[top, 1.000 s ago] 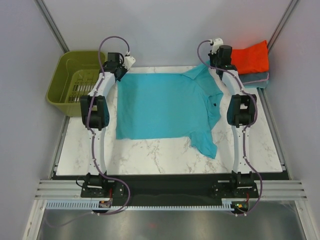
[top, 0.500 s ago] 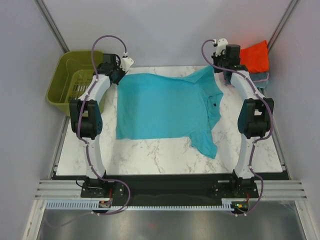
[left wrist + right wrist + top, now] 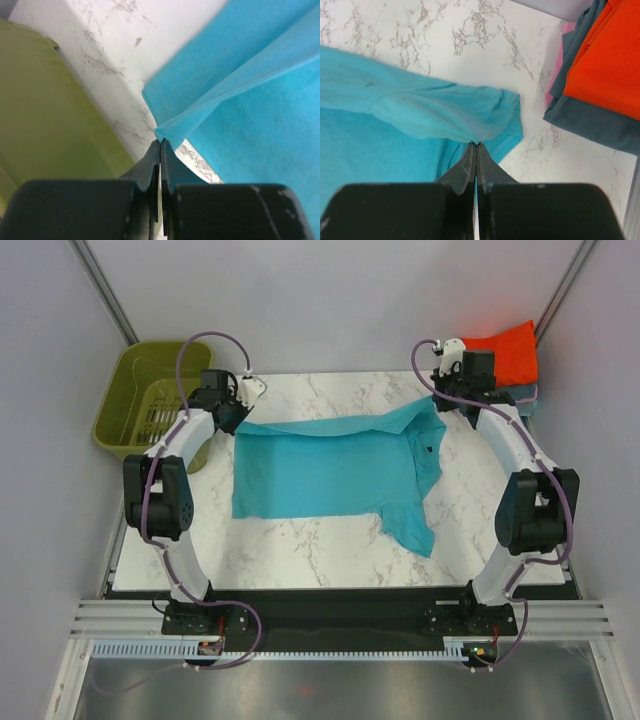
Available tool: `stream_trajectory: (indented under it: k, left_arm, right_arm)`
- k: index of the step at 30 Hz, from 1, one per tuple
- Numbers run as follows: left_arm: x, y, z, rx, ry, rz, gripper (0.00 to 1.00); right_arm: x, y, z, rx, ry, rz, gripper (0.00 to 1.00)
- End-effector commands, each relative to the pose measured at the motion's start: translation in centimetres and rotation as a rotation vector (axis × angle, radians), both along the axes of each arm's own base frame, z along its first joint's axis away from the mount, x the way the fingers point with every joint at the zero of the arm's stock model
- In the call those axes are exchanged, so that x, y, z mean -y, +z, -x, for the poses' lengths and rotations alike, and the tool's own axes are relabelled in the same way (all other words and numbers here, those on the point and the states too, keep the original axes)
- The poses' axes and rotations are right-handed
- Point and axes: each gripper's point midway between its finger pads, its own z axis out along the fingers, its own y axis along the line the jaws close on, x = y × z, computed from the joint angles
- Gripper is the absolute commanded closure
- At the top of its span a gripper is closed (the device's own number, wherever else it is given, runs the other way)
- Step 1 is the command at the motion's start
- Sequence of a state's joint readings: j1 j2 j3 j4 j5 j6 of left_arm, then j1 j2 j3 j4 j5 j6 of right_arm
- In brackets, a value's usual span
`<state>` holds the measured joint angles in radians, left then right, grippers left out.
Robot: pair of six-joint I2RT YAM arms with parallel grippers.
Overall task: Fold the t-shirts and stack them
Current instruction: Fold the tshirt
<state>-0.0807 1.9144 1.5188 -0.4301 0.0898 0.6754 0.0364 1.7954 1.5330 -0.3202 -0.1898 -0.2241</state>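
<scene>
Fingers (image 3: 150,167) of the left gripper (image 3: 160,142) were clamped on the teal t-shirt (image 3: 330,465) at its far-left corner, and the right gripper (image 3: 475,145) was pinched shut on the far-right corner. Both held that far edge raised above the marble table (image 3: 330,540), the near part lying flat. At the table's far-right corner, the orange-red shirt (image 3: 505,352) sat folded on the grey-blue shirt (image 3: 520,395).

The tabletop (image 3: 330,540) is lit brightly and evenly from above, and only soft, faint shadows are cast on it. In the wrist views the left pincer (image 3: 161,146) and right pincer (image 3: 475,148) are rendered dark and slightly blurred at close range, while the teal t-shirt (image 3: 260,100) is kept sharp.
</scene>
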Motion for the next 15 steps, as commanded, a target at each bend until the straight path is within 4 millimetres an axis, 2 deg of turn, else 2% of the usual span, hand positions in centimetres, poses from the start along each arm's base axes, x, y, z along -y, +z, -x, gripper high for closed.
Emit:
stream_trajectory:
  k: [1,3,6,10,15]
  left_arm:
    - [0.3,2.8,0.6,0.075,0.012,0.047,0.98]
    - [0.3,2.4,1.0,0.067,0.012,0.046,0.98]
    - [0.3,2.0,1.1,0.058,0.019,0.052,0.98]
    - [0.5,1.4,0.7,0.044,0.023,0.066,0.98]
    - [0.4,0.9,0.3,0.035,0.025,0.055,0.98]
  right_arm:
    - [-0.4,2.5,2.2,0.042,0.022,-0.017,1.0]
    - [-0.3,2.6,3.0,0.042,0.024,-0.017,1.0]
    - [-0.4,1.1,4.1,0.004,0.029,-0.02,1.0]
    - [-0.6,-0.7,4.3,-0.034,0.037,-0.023,1.0]
    - [-0.7,-1.4,3.7,-0.049,0.043,-0.024,1.0]
